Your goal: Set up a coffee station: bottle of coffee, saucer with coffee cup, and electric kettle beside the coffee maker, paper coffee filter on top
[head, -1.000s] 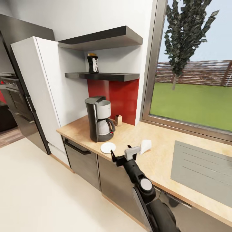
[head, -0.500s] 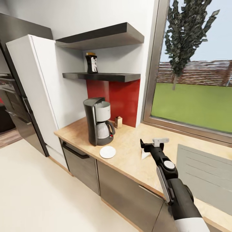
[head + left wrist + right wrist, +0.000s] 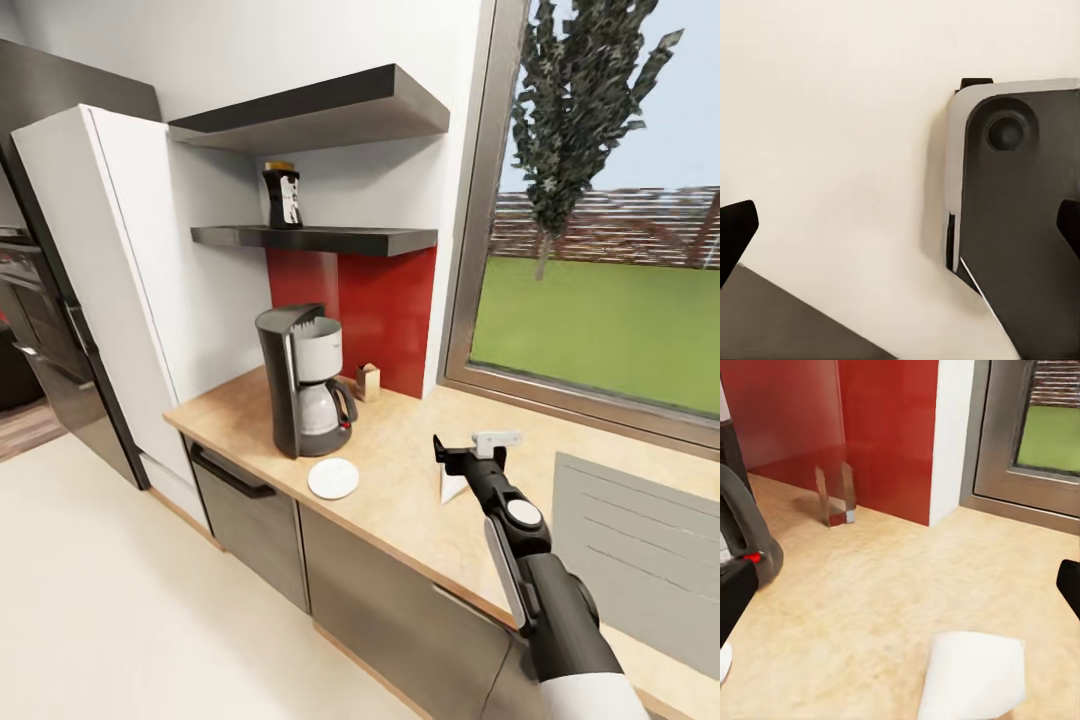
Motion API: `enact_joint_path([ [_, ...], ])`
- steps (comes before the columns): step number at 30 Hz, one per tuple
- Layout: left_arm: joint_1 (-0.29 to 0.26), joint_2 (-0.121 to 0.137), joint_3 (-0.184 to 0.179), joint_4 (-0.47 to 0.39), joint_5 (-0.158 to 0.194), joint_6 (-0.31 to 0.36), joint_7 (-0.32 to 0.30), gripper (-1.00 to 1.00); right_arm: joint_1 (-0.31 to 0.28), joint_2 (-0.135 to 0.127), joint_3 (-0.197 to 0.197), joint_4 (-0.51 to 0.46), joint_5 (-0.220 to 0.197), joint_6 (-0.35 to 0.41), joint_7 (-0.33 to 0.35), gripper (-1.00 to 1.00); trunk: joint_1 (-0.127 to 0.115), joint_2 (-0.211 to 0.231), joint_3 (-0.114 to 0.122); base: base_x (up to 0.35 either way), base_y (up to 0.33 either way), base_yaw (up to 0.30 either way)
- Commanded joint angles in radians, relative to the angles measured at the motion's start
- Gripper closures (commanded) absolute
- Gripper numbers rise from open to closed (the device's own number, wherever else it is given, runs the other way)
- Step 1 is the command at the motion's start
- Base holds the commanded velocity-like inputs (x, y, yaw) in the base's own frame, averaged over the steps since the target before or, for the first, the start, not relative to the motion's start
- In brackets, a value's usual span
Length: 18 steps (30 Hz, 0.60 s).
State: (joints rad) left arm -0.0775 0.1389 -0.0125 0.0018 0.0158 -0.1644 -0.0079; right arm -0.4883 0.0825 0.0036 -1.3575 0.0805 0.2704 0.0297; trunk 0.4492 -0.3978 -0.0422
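**Paper coffee filter: pickup pending**

Right gripper [image 3: 465, 447] hovers with jaws spread wide, empty, just above the paper coffee filter [image 3: 975, 675] lying on the kitchen countertop [image 3: 400, 480]. Next, probably: descend, pinch it, carry it to the coffee maker [image 3: 303, 380].

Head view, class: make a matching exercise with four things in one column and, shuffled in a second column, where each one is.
Things
1. bottle of coffee
2. saucer
3. paper coffee filter
4. coffee maker

Places
A. lying on the kitchen countertop just under the right pincer
B. standing on the countertop below the shelves, in front of the red panel
C. standing on the lower kitchen shelf
D. flat on the countertop near its front edge, in front of the coffee maker

Pairs: 1-C, 2-D, 3-A, 4-B
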Motion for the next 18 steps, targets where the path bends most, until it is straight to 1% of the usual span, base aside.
enact_joint_path([
  [1, 0.005, 0.001, -0.001, 0.003, 0.002, -0.006, 0.0, -1.0, 0.0, 0.006, -0.004, -0.007, 0.003, 0.007, -0.003, -1.0, 0.001, -0.002, -0.002, 0.116, 0.0, 0.0],
  [5, 0.028, 0.007, 0.0, 0.009, 0.002, -0.003, 0.0, -1.0, 0.004, 0.027, -0.008, -0.03, -0.004, 0.008, -0.025, -1.0, 0.001, -0.002, -0.002, 0.148, 0.0, 0.0],
  [7, 0.039, 0.009, 0.0, 0.011, 0.003, -0.002, 0.0, -1.0, 0.005, 0.031, -0.009, -0.041, -0.005, 0.008, -0.036, -1.0, 0.001, -0.002, -0.002, 0.164, 0.0, 0.0],
  [11, 0.048, 0.009, 0.0, 0.011, 0.003, -0.001, 0.0, -1.0, 0.005, 0.032, -0.01, -0.044, -0.006, 0.008, -0.057, -1.0, 0.001, -0.002, -0.002, 0.167, 0.0, 0.0],
  [18, 0.048, 0.01, 0.001, 0.012, 0.003, -0.001, 0.0, -1.0, 0.005, 0.032, -0.01, -0.043, -0.005, 0.009, -0.057, -1.0, 0.001, -0.002, -0.002, 0.168, 0.017, -0.021],
])
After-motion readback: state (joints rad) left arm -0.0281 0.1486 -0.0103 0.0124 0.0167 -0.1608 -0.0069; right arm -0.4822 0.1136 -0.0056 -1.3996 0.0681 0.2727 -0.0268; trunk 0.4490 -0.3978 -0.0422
